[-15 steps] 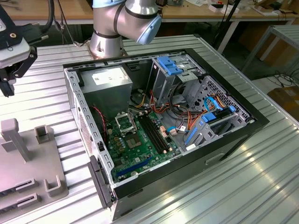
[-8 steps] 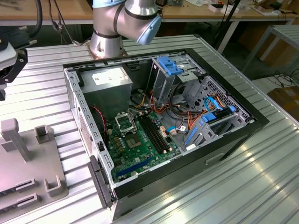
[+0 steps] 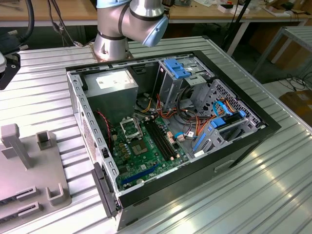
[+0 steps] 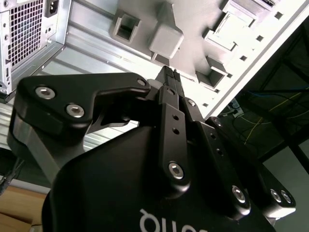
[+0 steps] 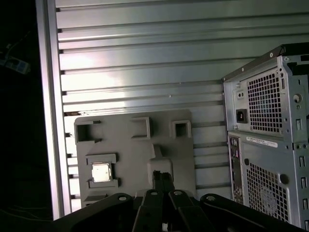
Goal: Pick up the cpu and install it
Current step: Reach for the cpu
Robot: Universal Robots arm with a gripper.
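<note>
Table: you are working on a ribbed metal table [image 3: 243,195], with wooden benches [image 3: 53,9] in the background.
Tray: take the grey tray [image 3: 29,185] as your landmark. It lies flat on the table and has raised blocks and square pockets moulded into it.
Cpu: the cpu [image 5: 101,172] sits in a framed pocket of the tray, silver top up. It is on the side of the tray away from the computer case [image 3: 229,156].
Gripper: in the first wrist view your gripper [image 5: 162,177] hangs over the tray, lined up with a raised block near the tray's middle. It is apart from the cpu's pocket. It looks clear of the tray, though the view straight down the fingers makes the gap hard to judge.
Jaws: they are drawn together, tip against tip, with nothing held between them. The second wrist view shows the same narrow black point aimed at the tray.
Case: it lies on its side just beside the tray, open side up. In the first wrist view its vented back panel is next to the tray's edge.
Board: the green motherboard [image 3: 141,156] lies flat on the floor of the case, so it is on the case side of the tray.
Socket: the black-framed socket [image 3: 130,128] sits on the motherboard, well apart from the tray and the cpu.
Arm: the base of the arm [image 3: 109,46] stands on the table beyond the case, far from the tray.
</note>
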